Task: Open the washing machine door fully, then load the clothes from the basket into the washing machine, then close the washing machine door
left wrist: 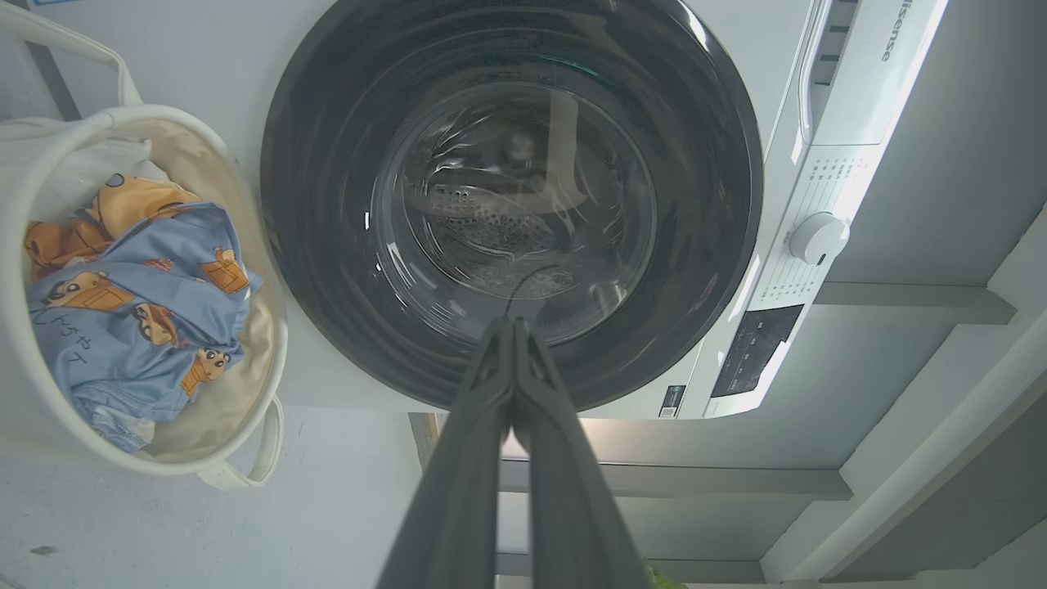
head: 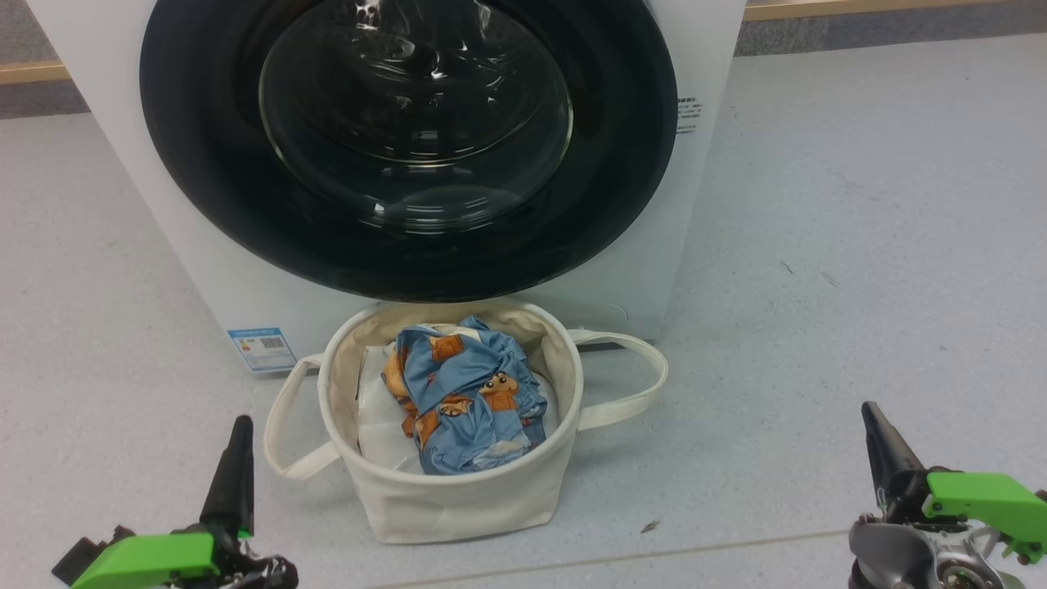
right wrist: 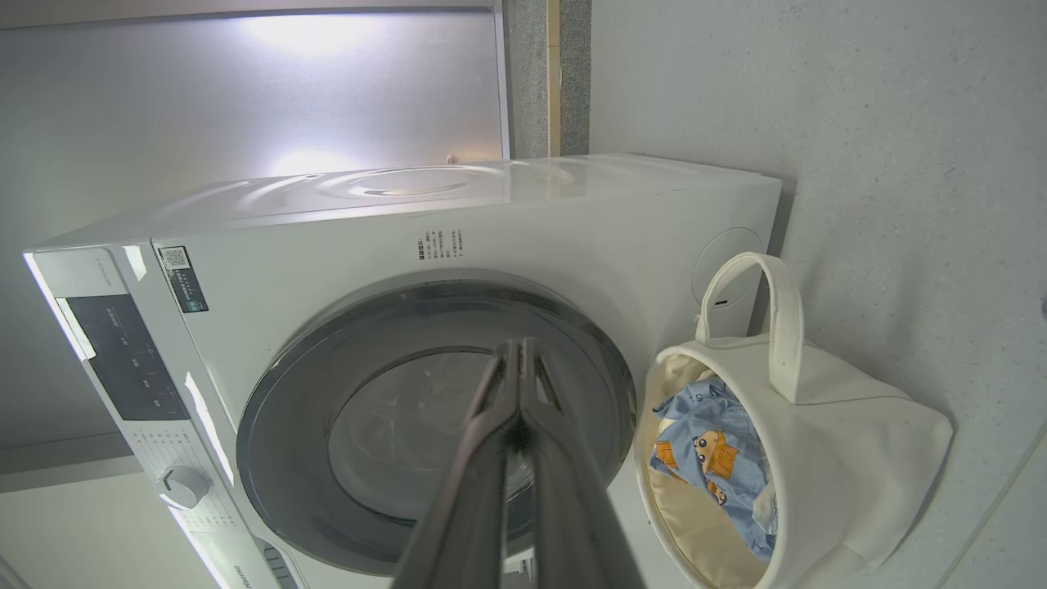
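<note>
The round black-rimmed glass washing machine door [head: 409, 147] faces you, shut; the cream canvas basket [head: 458, 499] stands mouth-up before it. Your left gripper [head: 242, 425] and right gripper [head: 871, 413] are pinched together, empty.

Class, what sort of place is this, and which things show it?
Probably a laundry area: a white washing machine stands on the floor, a basket of clothes before it.

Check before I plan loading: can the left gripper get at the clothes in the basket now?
Probably yes: the clothes lie uncovered in the open basket beside the left gripper, whose jaws are shut.
</note>
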